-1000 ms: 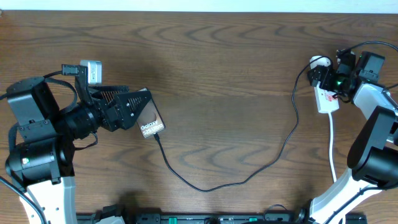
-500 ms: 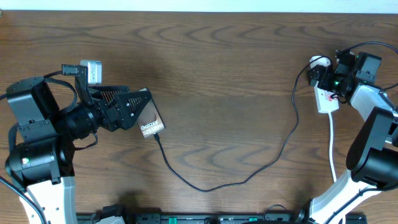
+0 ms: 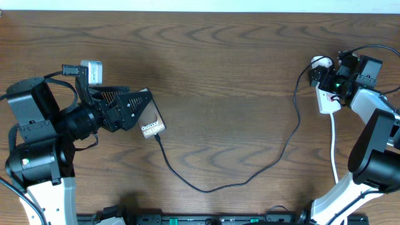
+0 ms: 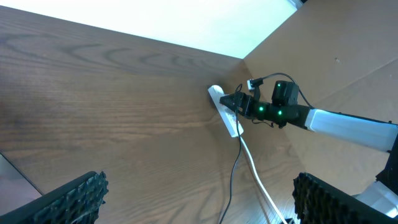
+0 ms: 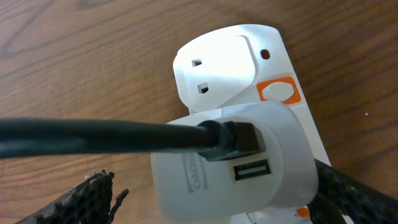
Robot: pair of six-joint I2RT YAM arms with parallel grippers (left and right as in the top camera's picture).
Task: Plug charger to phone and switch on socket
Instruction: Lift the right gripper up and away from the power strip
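The phone (image 3: 152,125) lies flat at the left, its "Galaxy" lettering showing past my left gripper (image 3: 142,111), which hangs over it, open. The charger cable (image 3: 250,178) runs from the phone's lower end (image 3: 157,139) in a loop to the socket (image 3: 327,102) at the far right. My right gripper (image 3: 327,85) is over the socket. In the right wrist view the black cable (image 5: 93,140) enters a white adapter (image 5: 205,180) seated in the socket (image 5: 230,56), beside an orange switch (image 5: 278,92). The right gripper (image 5: 221,199) stands open, a finger on each side of the adapter.
The socket's white cord (image 3: 334,147) trails toward the front edge by the right arm's base. In the left wrist view my left gripper (image 4: 202,202) holds nothing, with bare wood, the black cable (image 4: 231,186) and the white cord (image 4: 255,177) ahead, and the socket (image 4: 225,111) far off.
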